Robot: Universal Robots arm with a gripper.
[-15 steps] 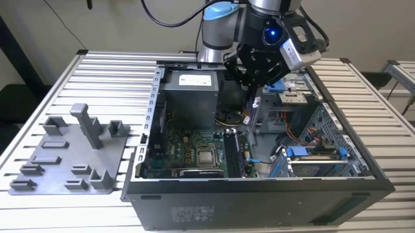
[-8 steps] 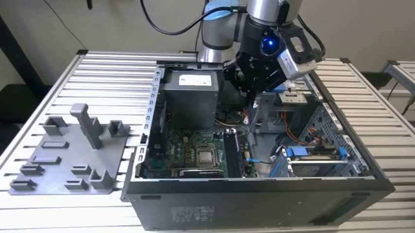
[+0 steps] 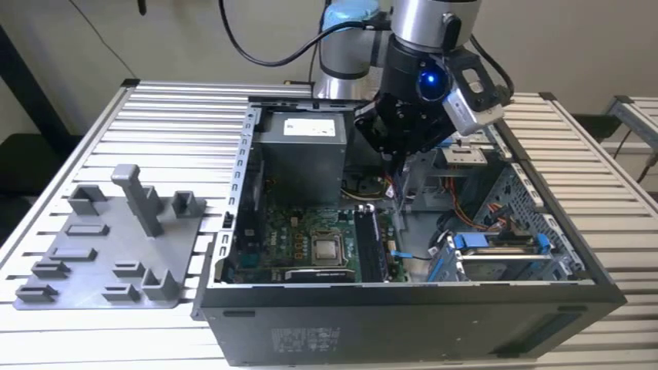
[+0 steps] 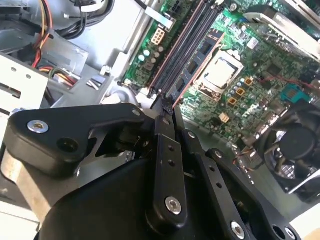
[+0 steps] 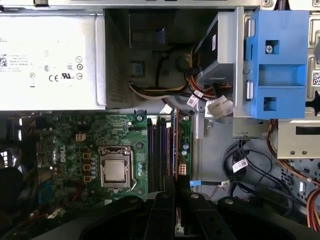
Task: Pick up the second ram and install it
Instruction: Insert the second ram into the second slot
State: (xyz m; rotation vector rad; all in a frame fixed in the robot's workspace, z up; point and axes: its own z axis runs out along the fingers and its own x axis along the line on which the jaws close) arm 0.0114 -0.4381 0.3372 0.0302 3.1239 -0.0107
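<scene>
Beside power supply [image 5: 50, 60], cables [image 5: 175, 95], hand [image 4: 165, 107]

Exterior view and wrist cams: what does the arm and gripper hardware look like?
The arm has silver tube sections and a light blue joint cap, with black cables looping behind it. Its black wrist block carries a glowing blue light and a grey camera module. In the second wrist view the gripper is matte black, with flat bar linkages pinned by silver screws.

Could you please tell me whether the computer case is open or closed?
Open: no panel covers the computer case on top, leaving the motherboard and processor exposed.
</scene>
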